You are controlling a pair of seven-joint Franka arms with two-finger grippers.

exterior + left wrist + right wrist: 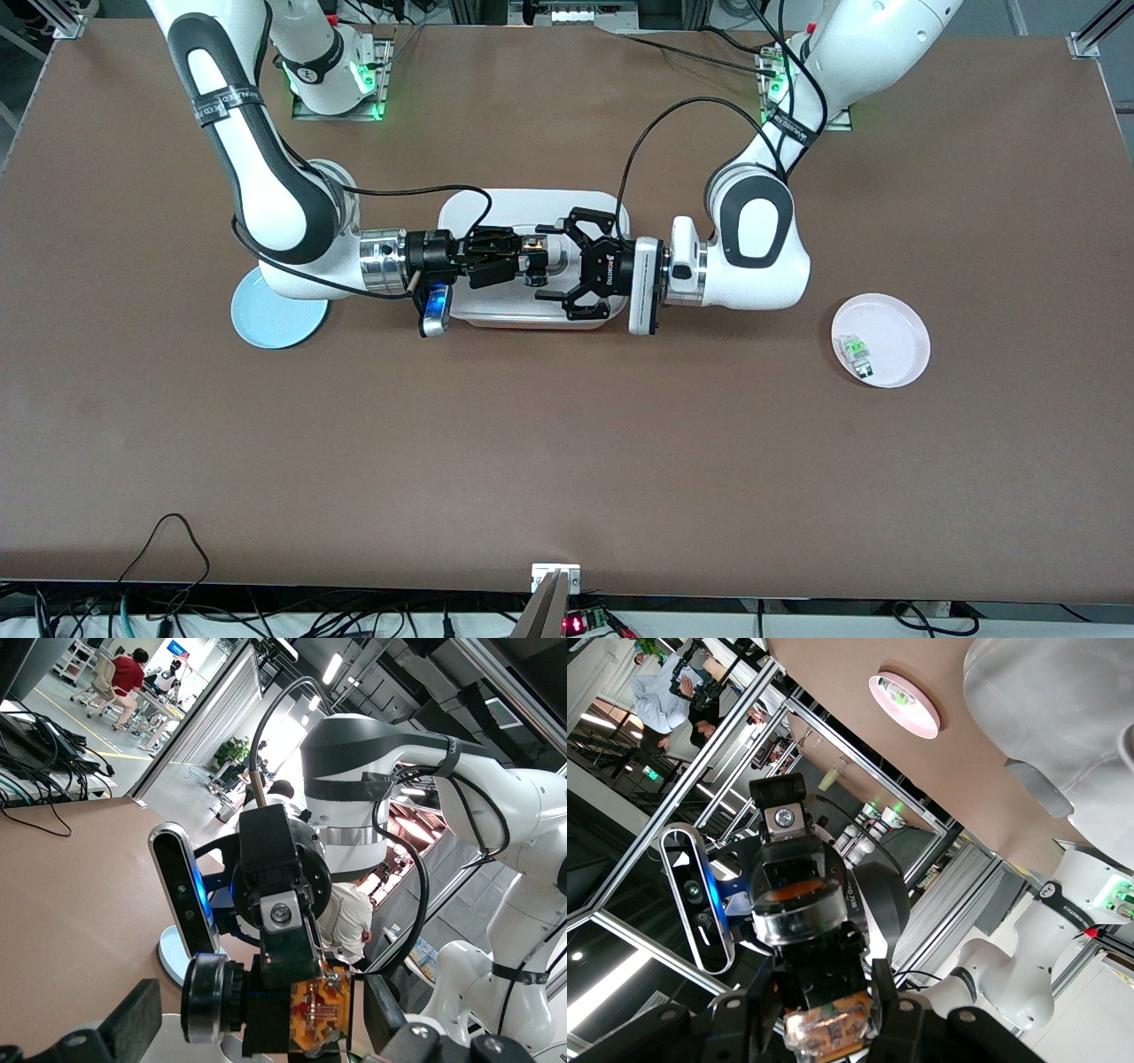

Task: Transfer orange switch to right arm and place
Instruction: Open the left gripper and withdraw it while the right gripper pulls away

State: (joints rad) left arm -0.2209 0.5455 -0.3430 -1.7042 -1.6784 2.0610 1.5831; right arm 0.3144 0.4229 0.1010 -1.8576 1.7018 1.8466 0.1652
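Observation:
The orange switch point(534, 254), a tiny black block with an orange end, is held in the air over the white tray point(461, 211). My right gripper point(521, 255) is shut on it; in the right wrist view its fingers point(890, 1010) press both sides of the switch point(828, 1023). My left gripper point(555, 260) faces it with jaws wide open. In the left wrist view my left fingers point(133, 1020) stand clear on either side of the switch point(319, 1010) without touching it.
A light blue plate point(275, 319) lies on the table under the right arm's wrist. A pink plate point(897, 319) with a small white-and-green part point(858, 353) lies toward the left arm's end. Cables run along the table edge nearest the front camera.

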